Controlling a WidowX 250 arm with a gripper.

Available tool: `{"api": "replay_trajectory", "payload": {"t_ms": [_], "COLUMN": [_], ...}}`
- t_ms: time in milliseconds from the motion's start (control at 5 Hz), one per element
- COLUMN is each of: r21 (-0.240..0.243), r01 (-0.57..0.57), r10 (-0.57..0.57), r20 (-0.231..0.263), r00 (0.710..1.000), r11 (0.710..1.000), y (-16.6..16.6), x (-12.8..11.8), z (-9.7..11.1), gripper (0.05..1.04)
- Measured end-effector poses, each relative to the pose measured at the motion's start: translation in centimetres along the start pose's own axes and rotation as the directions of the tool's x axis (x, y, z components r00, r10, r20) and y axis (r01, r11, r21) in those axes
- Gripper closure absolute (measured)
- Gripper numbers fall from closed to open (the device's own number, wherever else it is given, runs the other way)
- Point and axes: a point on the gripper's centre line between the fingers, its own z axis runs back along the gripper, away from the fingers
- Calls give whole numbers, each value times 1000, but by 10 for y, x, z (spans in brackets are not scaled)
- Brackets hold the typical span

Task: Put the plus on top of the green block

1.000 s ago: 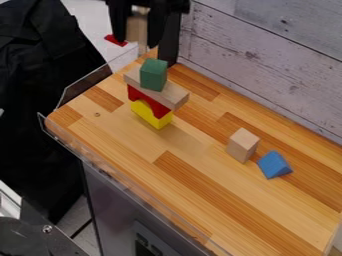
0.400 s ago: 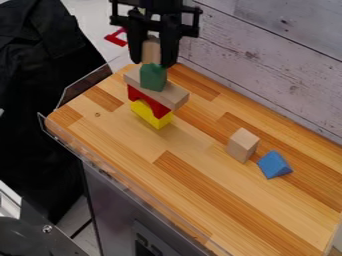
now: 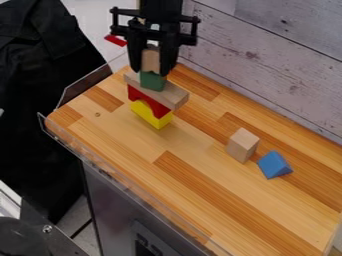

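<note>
The black gripper (image 3: 151, 72) is upright at the upper left, its two fingers shut on a light wooden block (image 3: 151, 60); no plus shape can be made out in it. Directly below is the green block (image 3: 152, 82), its upper part covered by the held piece and the fingertips. Whether the wooden block touches the green one, I cannot tell. The green block rests on a flat wooden plank (image 3: 173, 96), which lies over a red arch (image 3: 152, 104) and a yellow block (image 3: 153, 115).
A wooden cuboid (image 3: 242, 145) and a blue triangular block (image 3: 274, 164) sit to the right on the wooden tabletop (image 3: 194, 200). A whitewashed plank wall (image 3: 267, 65) stands behind, and a clear guard (image 3: 87, 83) borders the left edge.
The gripper has come down with the wooden block in its hold, from above and behind the stack to right over the green block. The stack and the other blocks have stayed put.
</note>
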Motion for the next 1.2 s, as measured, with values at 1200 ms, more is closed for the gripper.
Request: {"api": "replay_trajectory", "payload": {"t_ms": [1200], "r21": [12], "r01": [-29], "r10": [29], "r20": [4], "r00": [1000], "r11": [1000], "y": [4], "x": [6], "z": [2], "gripper": [219]}}
